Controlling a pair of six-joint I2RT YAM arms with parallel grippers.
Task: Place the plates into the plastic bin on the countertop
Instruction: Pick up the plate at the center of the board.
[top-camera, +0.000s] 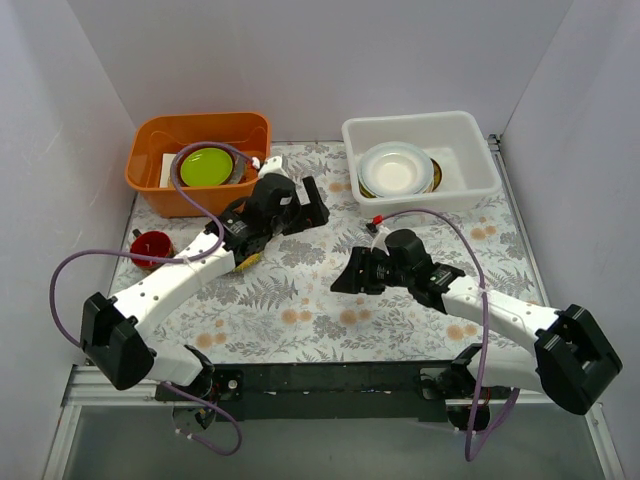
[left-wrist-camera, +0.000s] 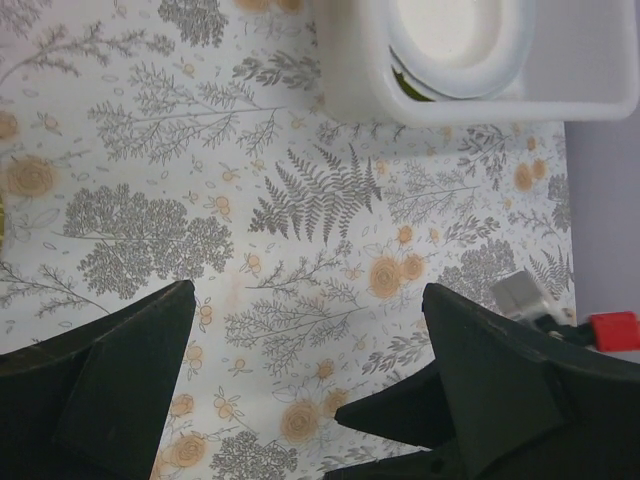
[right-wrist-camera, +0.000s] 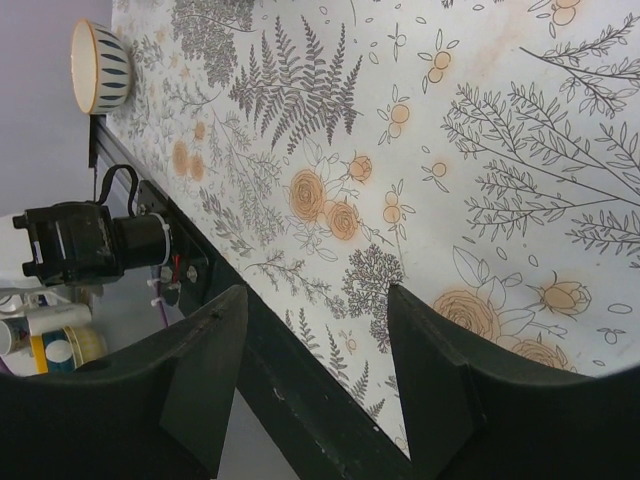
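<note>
On the table (top-camera: 300, 320) in the top view, the bin (top-camera: 420, 118) sits far right and holds a stack of plates (top-camera: 397, 170), a white one on top. One yellow plate (top-camera: 247, 262) lies outside the bin, mostly hidden under the left forearm, near the red mug (top-camera: 152, 247). The orange tub (top-camera: 150, 185) at far left is part of the job. The left arm reaches long and diagonal toward mid-table, with the left tool (top-camera: 316, 207) between the two tubs. The right arm bends in toward centre, with the right tool (top-camera: 345, 278) low over bare table, pointing left. The likely step is fetching the yellow plate. To do it well, the left arm should back off so the plate is uncovered, then the right tool should slip one finger under the rim and pinch it. It should lift level, clear the bin wall and lower onto the stack rather than drop.

Left wrist view: the left tool (left-wrist-camera: 308, 300) has its fingers spread wide with nothing between them, only printed table below. The bin corner with the white plate is at the top.

Right wrist view: the right tool (right-wrist-camera: 315, 300) is also spread and empty, near the table's front edge. A striped bowl (right-wrist-camera: 100, 65) shows in the far corner, off-task.
</note>
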